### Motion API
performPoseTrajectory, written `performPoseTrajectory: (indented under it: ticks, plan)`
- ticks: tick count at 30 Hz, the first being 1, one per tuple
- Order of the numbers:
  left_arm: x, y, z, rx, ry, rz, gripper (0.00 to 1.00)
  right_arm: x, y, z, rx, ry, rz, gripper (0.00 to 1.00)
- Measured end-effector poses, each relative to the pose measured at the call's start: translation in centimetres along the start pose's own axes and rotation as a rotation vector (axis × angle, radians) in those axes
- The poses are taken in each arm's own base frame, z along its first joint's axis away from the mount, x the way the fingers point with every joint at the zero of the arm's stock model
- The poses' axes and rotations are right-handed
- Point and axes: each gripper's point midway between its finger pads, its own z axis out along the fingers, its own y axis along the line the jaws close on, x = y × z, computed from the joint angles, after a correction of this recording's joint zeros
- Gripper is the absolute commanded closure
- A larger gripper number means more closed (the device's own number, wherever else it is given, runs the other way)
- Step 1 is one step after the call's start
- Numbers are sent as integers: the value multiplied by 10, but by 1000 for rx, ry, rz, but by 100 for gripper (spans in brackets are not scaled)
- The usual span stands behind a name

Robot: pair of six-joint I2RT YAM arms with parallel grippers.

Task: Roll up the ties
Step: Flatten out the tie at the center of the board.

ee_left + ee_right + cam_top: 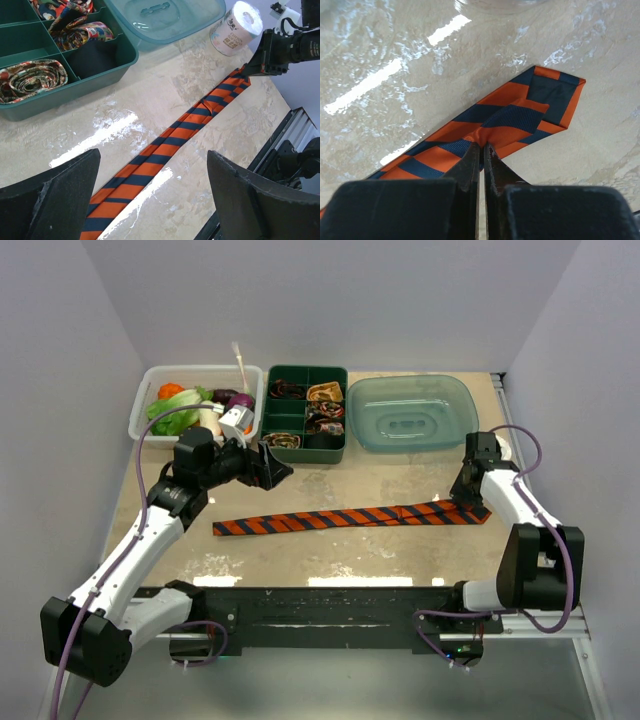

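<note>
Striped tie (350,517), orange and dark navy diagonals, lies flat and stretched out across the table (380,480), running from left of centre to the right side. Its wide end sits at the right and is folded back on itself, so that a short flap shows in the right wrist view. We note the right end effector (468,502) down at that wide end: its fingers (470,167) are pressed together with barely a slit between them, tips on the cloth just behind the fold, pinching the fabric. The left end effector (272,468) hangs above the table with its jaws spread wide and nothing between them; it is near the front of the green compartment tray (306,368) and well apart from the tie's narrow end. In the left wrist view the tie runs between the two open pads (50,200). Inside the tray we see rolled ties (30,80), patterned coils each in its own compartment; one front compartment holds something dark that we cannot make out. A translucent teal lid (415,412) lies just right of the tray, and a clear bin (140,405) of toy vegetables sits to its left. A paper roll (237,27) stands by the lid near the right arm.
</note>
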Motion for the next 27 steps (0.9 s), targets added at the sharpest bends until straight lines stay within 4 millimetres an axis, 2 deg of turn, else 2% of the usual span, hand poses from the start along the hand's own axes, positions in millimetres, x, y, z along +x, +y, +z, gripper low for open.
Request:
performPoseTrajectory:
  ticks: [8, 12, 15, 16, 17, 19, 20, 22, 23, 24, 27]
  plan:
    - [0, 0, 0, 1, 0, 0, 8, 11, -7, 10, 46, 51, -15, 100]
    - [1, 1, 2, 3, 5, -2, 8, 14, -7, 11, 47, 64, -18, 98]
    - [2, 1, 3, 7, 11, -5, 8, 22, -4, 19, 42, 112, -28, 97]
    - [2, 1, 4, 9, 12, -5, 9, 27, -4, 22, 43, 134, -35, 94]
    - [2, 1, 4, 12, 12, -5, 9, 30, -3, 24, 40, 152, -39, 78]
    - [3, 1, 6, 14, 15, -6, 9, 35, -3, 27, 40, 176, -44, 78]
    - [4, 1, 6, 14, 17, -7, 9, 35, -3, 27, 40, 177, -47, 67]
    - [4, 1, 7, 17, 21, -8, 9, 35, -3, 27, 40, 173, -48, 65]
    - [5, 1, 7, 17, 22, -9, 9, 35, -3, 27, 42, 172, -50, 59]
    - [5, 1, 8, 20, 24, -10, 9, 35, -4, 27, 43, 172, -50, 49]
    - [6, 2, 10, 24, 32, -13, 10, 34, -4, 27, 44, 171, -50, 37]
